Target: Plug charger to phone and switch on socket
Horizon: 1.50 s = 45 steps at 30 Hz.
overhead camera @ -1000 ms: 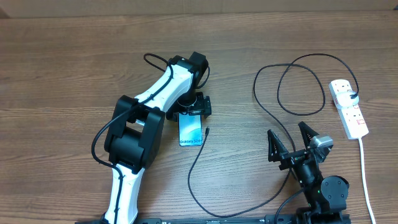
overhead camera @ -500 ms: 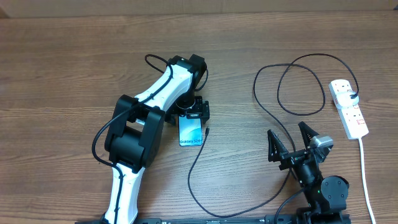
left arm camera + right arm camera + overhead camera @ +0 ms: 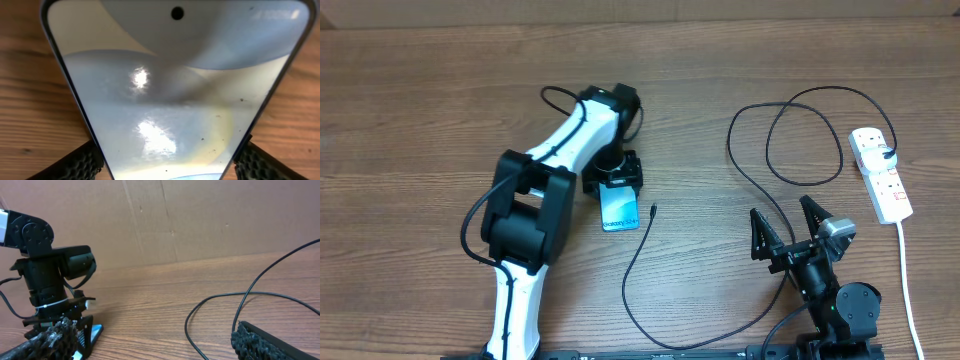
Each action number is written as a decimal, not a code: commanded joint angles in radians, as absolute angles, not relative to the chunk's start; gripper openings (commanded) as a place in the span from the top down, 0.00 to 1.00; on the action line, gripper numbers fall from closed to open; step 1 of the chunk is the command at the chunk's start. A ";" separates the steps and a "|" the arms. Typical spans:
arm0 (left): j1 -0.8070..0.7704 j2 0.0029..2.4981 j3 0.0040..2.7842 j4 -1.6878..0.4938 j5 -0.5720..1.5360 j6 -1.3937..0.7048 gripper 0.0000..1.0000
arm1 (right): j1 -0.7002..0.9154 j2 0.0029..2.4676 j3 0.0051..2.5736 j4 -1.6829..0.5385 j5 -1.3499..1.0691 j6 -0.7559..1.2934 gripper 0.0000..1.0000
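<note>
Overhead, my left gripper (image 3: 616, 187) clamps the phone (image 3: 620, 210) by its long edges near table centre. The charger (image 3: 624, 290) tip lies just at the phone's 3 o'clock, untouched. My right gripper (image 3: 788, 230) gapes wide at 5 o'clock, with the socket (image 3: 881, 175) at 3 o'clock.

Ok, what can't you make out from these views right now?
Charging port of the phone: too small overhead; the left wrist view shows only the screen.
Hold of the left gripper: its wrist covers it overhead; the wrist view crops the fingers, so contact is unclear.
Switches of the socket: too small overhead, on or off unreadable.
Plug tip of the charger: tiny overhead, orientation unreadable.
</note>
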<state>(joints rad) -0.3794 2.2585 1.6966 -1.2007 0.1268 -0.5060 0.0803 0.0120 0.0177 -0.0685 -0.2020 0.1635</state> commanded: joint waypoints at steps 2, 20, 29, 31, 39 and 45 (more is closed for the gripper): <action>-0.302 2.335 1.656 -1.166 0.070 -0.509 0.12 | 0.085 0.003 0.008 -0.063 -0.192 0.168 0.00; -0.290 2.335 1.656 -1.142 0.102 -0.509 0.01 | 0.085 0.003 0.008 -0.064 -0.192 0.168 0.00; -0.347 2.334 1.656 -1.152 0.070 -0.536 0.00 | 0.085 0.003 0.008 -0.063 -0.192 0.168 0.00; -0.349 2.334 1.656 -1.152 0.070 -0.540 0.00 | 0.085 0.003 0.008 -0.064 -0.192 0.168 0.00; -0.349 2.334 1.656 -1.151 0.070 -0.547 0.00 | 0.085 0.003 0.008 -0.063 -0.192 0.168 0.00; -0.349 2.334 1.656 -1.143 0.078 -0.548 0.08 | 0.085 0.003 0.008 -0.063 -0.192 0.168 0.00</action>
